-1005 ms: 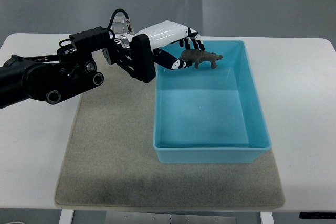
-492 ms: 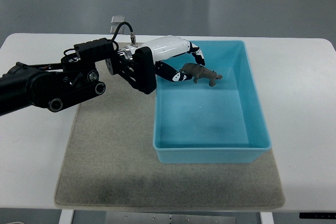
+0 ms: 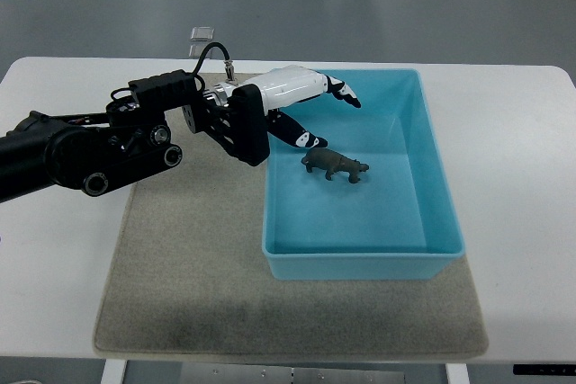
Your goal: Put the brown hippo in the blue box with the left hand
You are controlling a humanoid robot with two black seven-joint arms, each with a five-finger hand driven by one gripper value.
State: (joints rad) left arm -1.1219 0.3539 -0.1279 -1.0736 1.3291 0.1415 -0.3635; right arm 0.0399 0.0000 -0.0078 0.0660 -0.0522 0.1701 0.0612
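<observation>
The brown hippo (image 3: pixel 335 166) stands on the floor of the blue box (image 3: pixel 441 213), in its upper left part. My left hand (image 3: pixel 310 110), white with black fingertips, hovers over the box's upper left corner, just above and left of the hippo. Its fingers are spread and hold nothing. The black left arm (image 3: pixel 99 146) reaches in from the left edge. The right arm is out of view.
The box sits on a grey felt mat (image 3: pixel 180 267) on a white table (image 3: pixel 522 222). A small clear clip (image 3: pixel 202 35) lies at the table's far edge behind the hand.
The hand opened and let go of the hippo, which dropped from the fingers to the box floor. The hand itself barely moved.
</observation>
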